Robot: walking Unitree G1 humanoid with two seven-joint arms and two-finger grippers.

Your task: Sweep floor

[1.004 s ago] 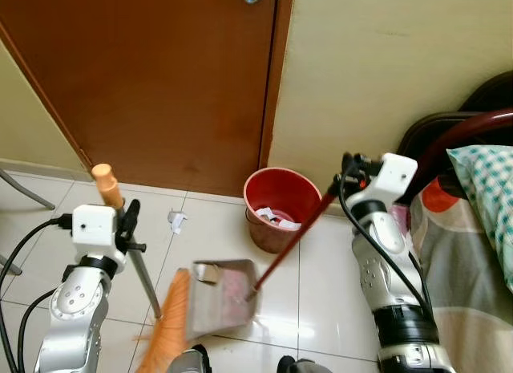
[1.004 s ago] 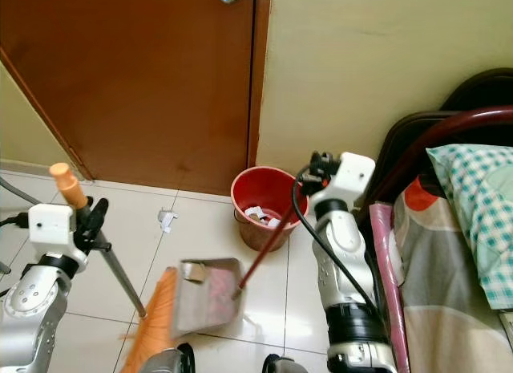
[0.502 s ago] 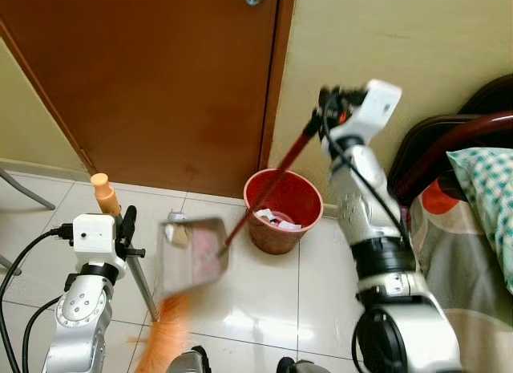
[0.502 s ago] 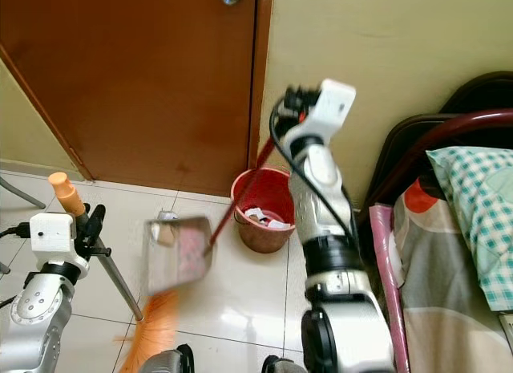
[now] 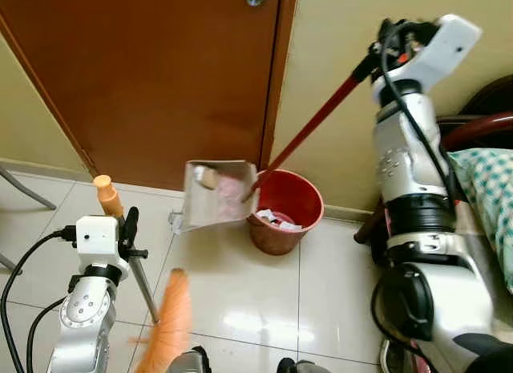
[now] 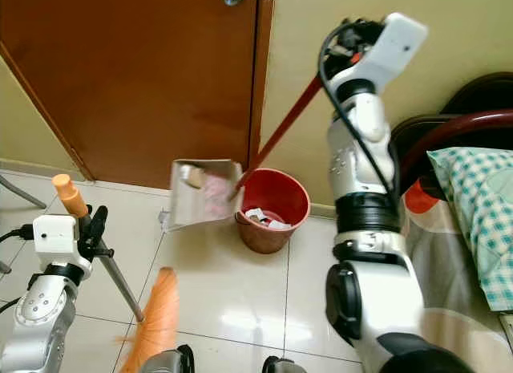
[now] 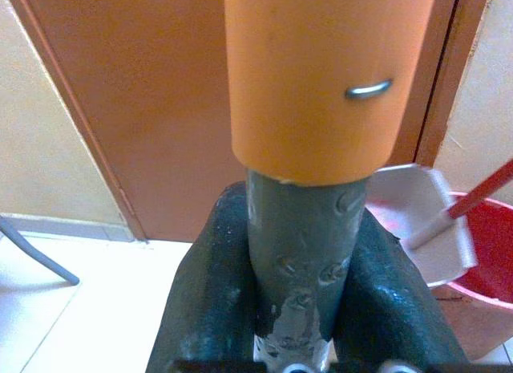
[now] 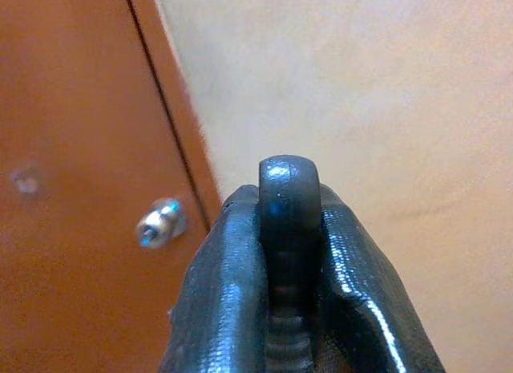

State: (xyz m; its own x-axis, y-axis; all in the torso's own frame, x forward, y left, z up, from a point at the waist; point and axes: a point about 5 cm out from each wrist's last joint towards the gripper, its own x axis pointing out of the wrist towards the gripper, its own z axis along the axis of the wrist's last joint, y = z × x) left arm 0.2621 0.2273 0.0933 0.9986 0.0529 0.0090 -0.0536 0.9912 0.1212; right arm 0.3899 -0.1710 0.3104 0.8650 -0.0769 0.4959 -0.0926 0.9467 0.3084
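Head views, right arm: we hold the right gripper [image 5: 377, 56] high at the upper right, its fingers clamped on the top of the dustpan handle [image 5: 309, 126], which slants down-left.
Head views, dustpan: the dustpan [image 5: 215, 194] hangs mid-frame, tilted, just left of the red bucket [image 5: 287, 212] and touching its rim; bits of litter lie in the pan.
Key relation: the handle's long axis runs from our raised gripper down toward the bucket, so we judge that tipping depends on bringing the pan's open edge over the bucket, which lies just to its right.
Head views, left arm: the left gripper [image 5: 127, 229] sits lower left, pinching the broom handle [image 5: 107, 196]; the orange bristles [image 5: 167, 321] rest on the white floor [image 5: 240, 285].
Left wrist view: fingers [image 7: 204, 301] pressed around the grey shaft below its orange cap.
Right wrist view: fingers [image 8: 216, 309] squeezed on a black handle end, door knob [image 8: 160, 220] beyond.
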